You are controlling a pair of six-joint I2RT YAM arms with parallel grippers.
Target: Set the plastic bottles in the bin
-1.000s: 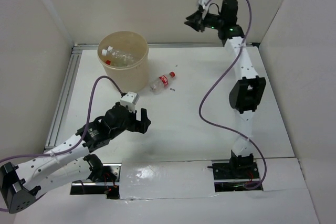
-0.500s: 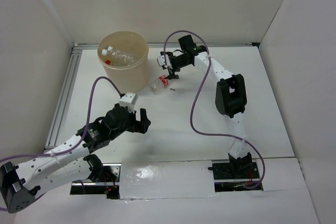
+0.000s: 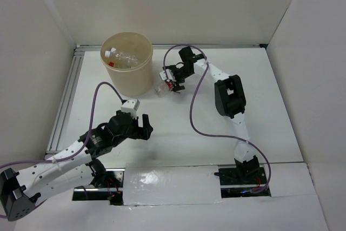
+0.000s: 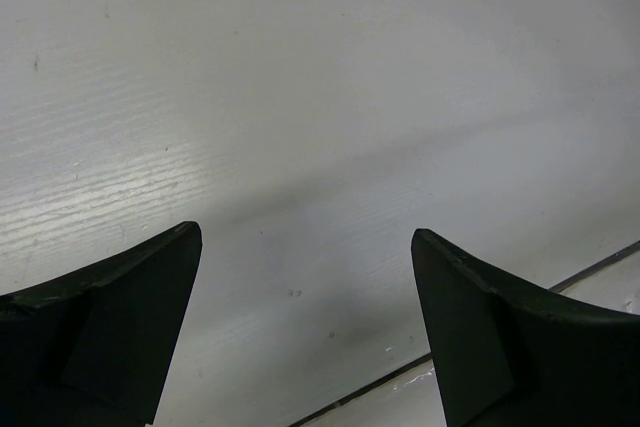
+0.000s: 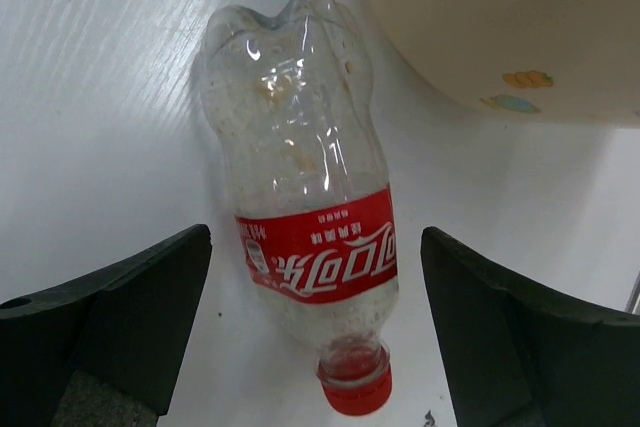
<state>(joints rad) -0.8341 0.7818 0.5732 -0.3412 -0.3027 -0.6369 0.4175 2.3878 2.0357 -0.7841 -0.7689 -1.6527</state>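
Endgame, seemingly — counting several bottles (image 3: 123,57) already inside the bin (image 3: 141,77), straddling the last bottle (image 5: 300,147) lying on the table (image 3: 281,106) just beside it with right gripper (image 5: 315,235) spread wide, not yet closed; holding left gripper (image 4: 305,235) open, empty, well apart.

A white table (image 3: 173,144) stood boxed in by plain white walls (image 3: 162,4) behind and at both sides. A metal rail (image 3: 64,101), perhaps aluminium, edged its left side. Light was even.
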